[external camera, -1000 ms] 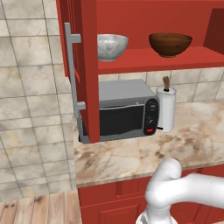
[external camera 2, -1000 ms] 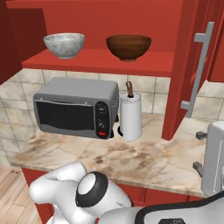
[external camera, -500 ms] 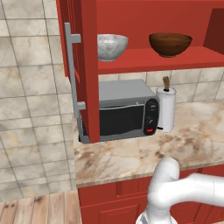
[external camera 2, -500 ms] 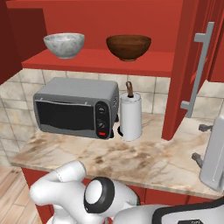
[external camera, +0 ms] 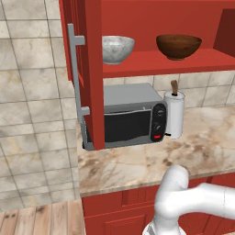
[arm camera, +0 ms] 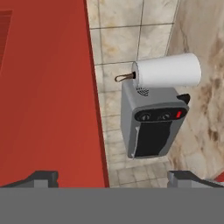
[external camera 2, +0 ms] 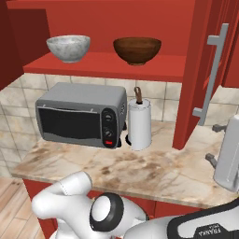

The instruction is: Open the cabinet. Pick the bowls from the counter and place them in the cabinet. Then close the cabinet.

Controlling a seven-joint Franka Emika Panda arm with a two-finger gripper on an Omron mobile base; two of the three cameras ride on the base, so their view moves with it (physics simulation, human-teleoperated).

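Your fingers [arm camera: 113, 178] are spread wide and hold nothing. Both bowls, the marble bowl [external camera: 117, 48] and the wooden bowl [external camera: 178, 46], sit on the cabinet's shelf [external camera: 170, 68]. When closing, you risk jamming the open door [arm camera: 48, 92] by pushing it edge-on.

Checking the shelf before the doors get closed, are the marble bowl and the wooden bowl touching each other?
Apart. In the right base view the marble bowl and the wooden bowl sit side by side with bare red shelf plainly between them.

Marble-look bowl [external camera: 117, 48], wood-look bowl [external camera: 178, 46]
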